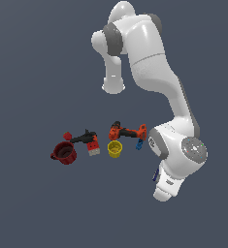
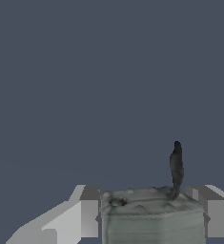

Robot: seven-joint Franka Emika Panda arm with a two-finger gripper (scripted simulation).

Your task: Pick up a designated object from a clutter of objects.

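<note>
Fingers (image 2: 87,217) of the gripper (image 2: 151,214) are seen in the wrist view on both sides of a pale-grey piece (image 2: 151,217), and they are pressed against its two sides, so the piece is pinched between them. A thin dark stick (image 2: 176,164) stands up from one corner of this piece. Behind it only the plain dark ground is seen. In the exterior view the end of the arm (image 1: 176,160) is placed at the exterior view's right of the clutter, and a small blue-and-pale part (image 1: 156,175) is visible just at the wrist; whether it is lifted from the ground cannot be told. The rest of the objects are lying in a row: a dark red pot (image 1: 63,153), a black-and-red tool (image 1: 84,138), a red-and-white block (image 1: 93,147), a yellow cup (image 1: 115,149), an orange-and-black drill (image 1: 127,132) and a small blue piece (image 1: 139,144) beside the drill.
</note>
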